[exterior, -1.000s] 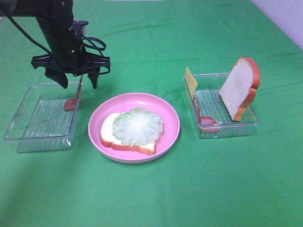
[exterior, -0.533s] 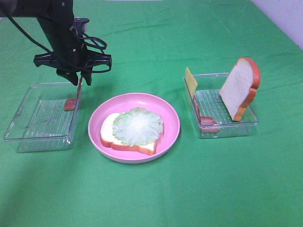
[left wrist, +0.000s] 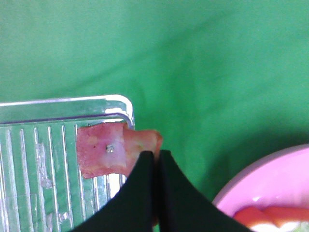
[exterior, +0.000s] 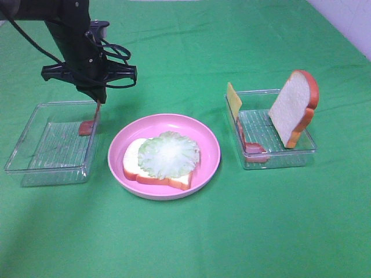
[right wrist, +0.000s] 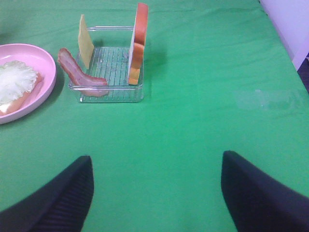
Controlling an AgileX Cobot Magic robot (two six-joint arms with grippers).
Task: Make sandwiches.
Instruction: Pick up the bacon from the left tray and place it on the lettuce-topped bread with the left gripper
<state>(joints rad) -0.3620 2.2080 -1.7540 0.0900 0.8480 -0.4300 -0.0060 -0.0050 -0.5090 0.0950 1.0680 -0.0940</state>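
Left wrist view: we see our left gripper (left wrist: pixel 155 155) clamped on the bacon strip (left wrist: pixel 104 151) at a corner of the clear tray (left wrist: pixel 58 102), near the pink plate (left wrist: pixel 277 179). Our right gripper (right wrist: pixel 155 157) hangs spread apart.

Black arm (exterior: pixel 69 35), looped cables (exterior: pixel 116 53), seemingly matte fingers (left wrist: pixel 130 203).
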